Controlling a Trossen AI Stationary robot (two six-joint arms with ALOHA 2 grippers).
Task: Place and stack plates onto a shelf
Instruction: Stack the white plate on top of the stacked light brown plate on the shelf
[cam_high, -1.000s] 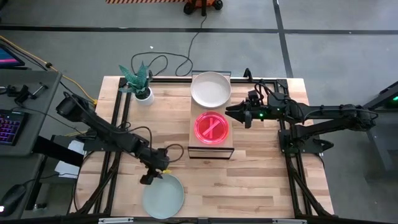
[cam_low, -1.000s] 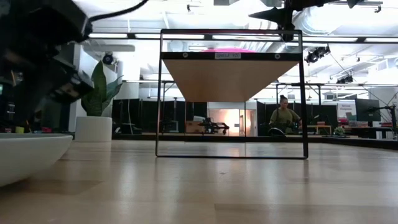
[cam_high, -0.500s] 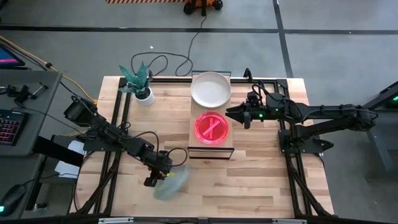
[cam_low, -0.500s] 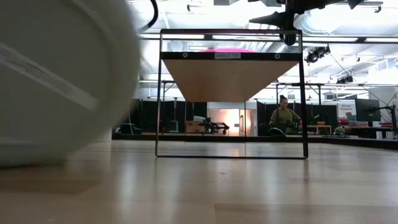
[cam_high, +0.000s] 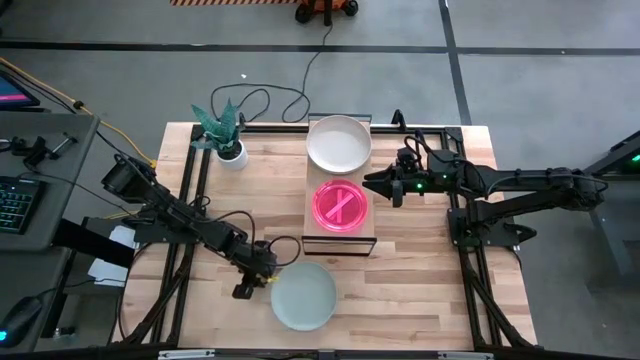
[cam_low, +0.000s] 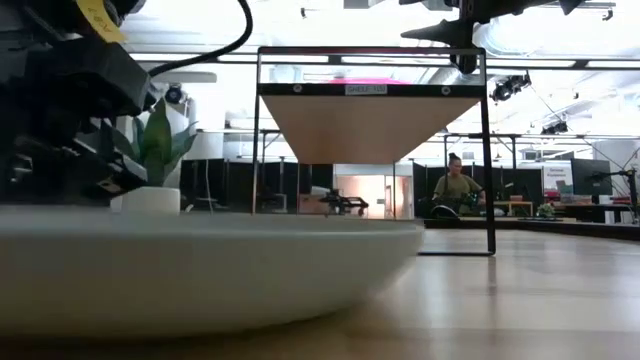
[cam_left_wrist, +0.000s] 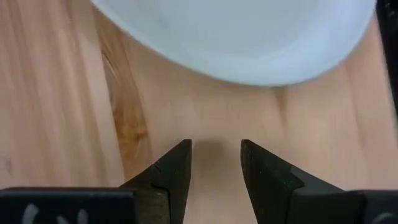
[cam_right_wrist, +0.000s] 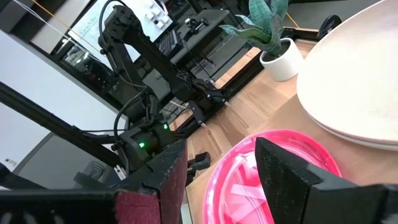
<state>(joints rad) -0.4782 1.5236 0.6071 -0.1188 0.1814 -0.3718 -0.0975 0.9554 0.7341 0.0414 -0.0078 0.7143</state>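
Fingers (cam_left_wrist: 181, 163) apart beside mint plate (cam_high: 304, 296)

- only real text is a small white label (cam_low: 366, 89) on the front edge of the shelf (cam_low: 370, 125), top middle of the low view. looks like "SHELF TOP" but it's too tiny to be sure
- yellow tag (cam_low: 95, 17) upper left has a mark, can't read it
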